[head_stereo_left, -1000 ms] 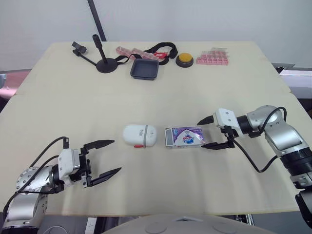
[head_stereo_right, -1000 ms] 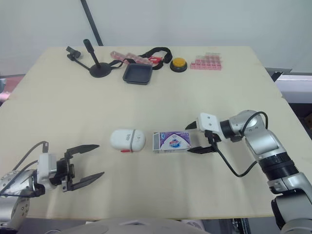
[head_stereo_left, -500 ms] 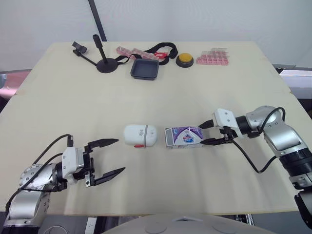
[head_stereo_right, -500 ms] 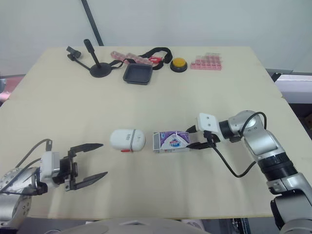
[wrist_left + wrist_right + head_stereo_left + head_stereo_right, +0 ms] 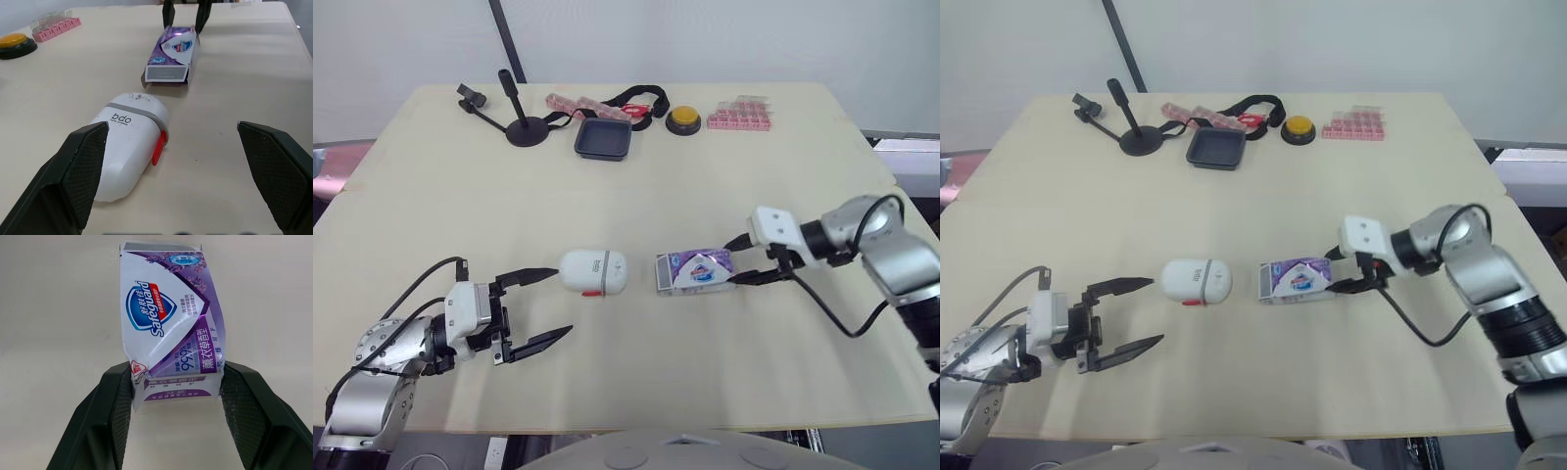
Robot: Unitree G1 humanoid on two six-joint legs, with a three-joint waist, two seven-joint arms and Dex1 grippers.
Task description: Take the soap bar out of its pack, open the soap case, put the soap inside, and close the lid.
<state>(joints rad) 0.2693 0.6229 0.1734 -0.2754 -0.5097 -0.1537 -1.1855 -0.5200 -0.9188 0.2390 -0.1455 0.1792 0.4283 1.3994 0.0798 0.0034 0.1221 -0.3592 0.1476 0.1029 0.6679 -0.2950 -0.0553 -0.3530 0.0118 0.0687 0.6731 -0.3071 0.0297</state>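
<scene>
Your soap pack (image 5: 695,271) is a purple and white Safeguard carton held at mid-table, right of centre. Its right end is creased where the right gripper (image 5: 737,262) pinches it between both fingers. The white oval case (image 5: 593,271), with a grey band and red latch, lies closed just to the pack's left, apart from it. Your left gripper (image 5: 563,302) hovers near the case, fingers spread wide and empty. The table (image 5: 705,176) is pale beige; a stand (image 5: 524,127), black tray (image 5: 604,138), orange button (image 5: 684,119) and pink rack (image 5: 739,115) line its far edge, below a plain wall (image 5: 705,39).
</scene>
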